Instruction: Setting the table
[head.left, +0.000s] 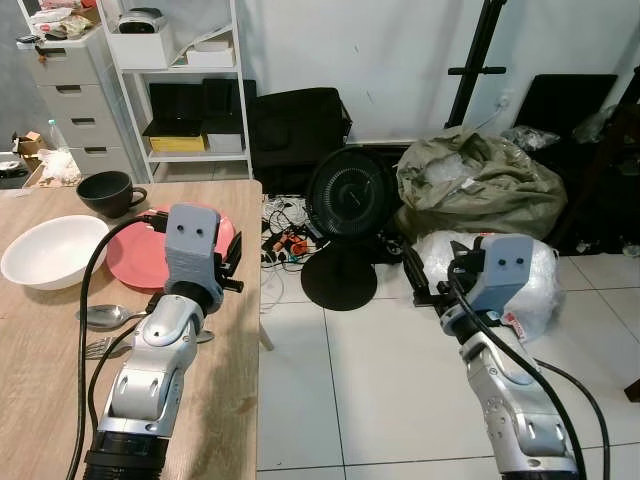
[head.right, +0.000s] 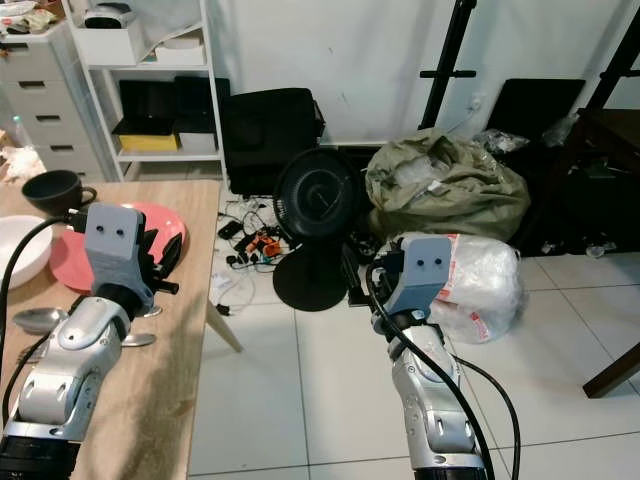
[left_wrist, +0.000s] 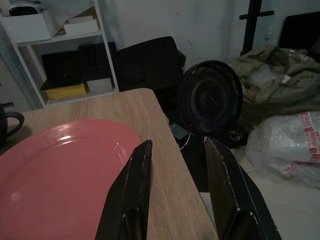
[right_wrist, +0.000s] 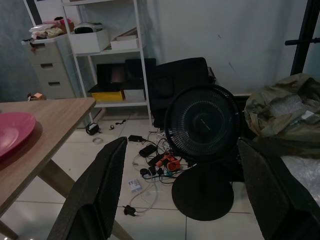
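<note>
Over the far right part of the wooden counter (head.left: 40, 360) I have my left hand (left_wrist: 175, 165), its two black fingers (left_wrist: 132, 185) parted with a gap between them and nothing held. Through the left wrist camera, one finger overlaps the rim of the pink plate (head.left: 140, 255) and the other sits past the counter's edge, with bare wood showing between them. From the head cameras the hand sits just above the plate's near right rim, but I cannot tell whether it touches.

Out from there, a dark mug (head.left: 108, 193) stands just behind the plate, handle turned toward the counter's right edge. A white bowl (head.left: 52, 250) sits just left of the plate. Nearer to me, a spoon (head.left: 108, 317) lies on the wood beside my left arm, and a fork (head.left: 100, 347) lies just below it, partly hidden by the arm.

My right hand (right_wrist: 185, 200) is held out over the white tiled floor (head.left: 380, 390), well apart from the counter, its fingers spread wide and empty.

Beyond it a black floor fan (head.left: 345, 200) stands on its round base, with a tangle of cables (head.left: 285, 240) beside it. A clear plastic bag (head.left: 530, 270) lies near the right arm, an olive sack (head.left: 480, 180) is behind that, and a white shelf unit (head.left: 185, 90) stands against the wall.
</note>
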